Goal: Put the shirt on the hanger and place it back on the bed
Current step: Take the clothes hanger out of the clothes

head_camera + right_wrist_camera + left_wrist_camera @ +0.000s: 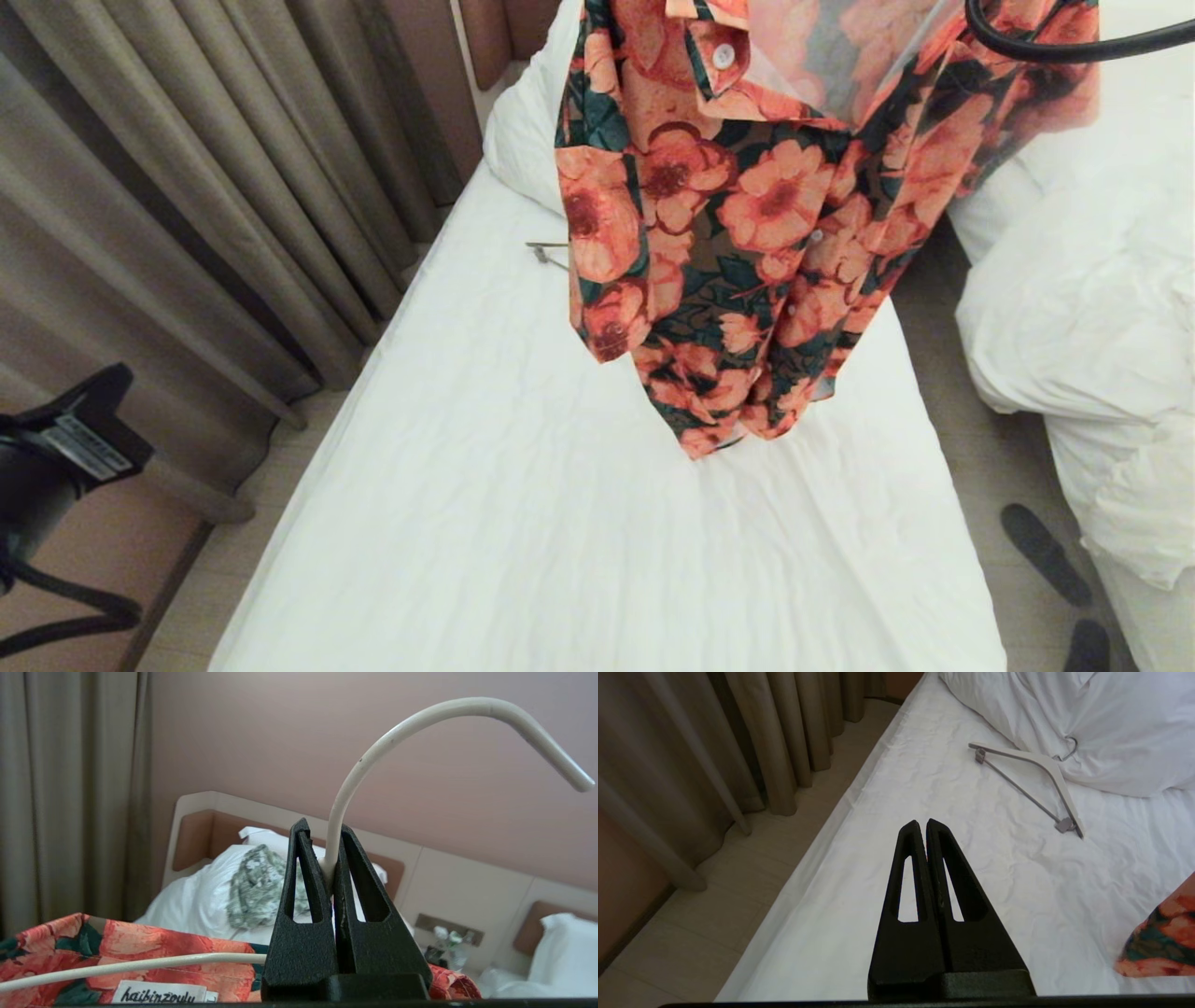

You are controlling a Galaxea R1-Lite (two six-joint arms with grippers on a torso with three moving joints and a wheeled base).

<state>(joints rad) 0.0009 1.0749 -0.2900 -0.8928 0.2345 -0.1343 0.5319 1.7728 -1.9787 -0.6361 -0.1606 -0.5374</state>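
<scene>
Shirt point(747, 215), one, floral orange-coral with dark green leaves, hanging in the air above the bed point(579, 523), hem clear of the sheet, top edge out of the head view. Collar label visible in the right wrist view, fabric draped over a thin cream arm of the hanger point(402, 737).

Hangers, two counted. First: thin cream-white hanger, hook curving upward, stem clamped between the fingers of the right gripper point(327, 858). Second: thicker white hanger with grey bar point(1036, 781), lying flat on the sheet, metal hook touching the pillow point(1111, 732); only one end of it seen in the head view, left of the shirt.

Grippers, two counted. Right gripper closed tight on the hanger stem, holding hanger and shirt aloft. Left gripper point(927, 826) with fingers pressed together, nothing between them, poised above the sheet near the bed's left edge, well apart from the thicker hanger. Corner of the shirt visible at the edge of the left wrist view.

Beds, two counted. Task bed with plain white sheet under the shirt; second bed point(1102, 308) with bulky white duvet on the right, aisle between them.

Other items: pale green-and-white garment point(257, 886), one, crumpled on the pillows at the headboard. Curtains point(187, 187) along the left. Dark slippers point(1046, 551), two, on the aisle floor.
</scene>
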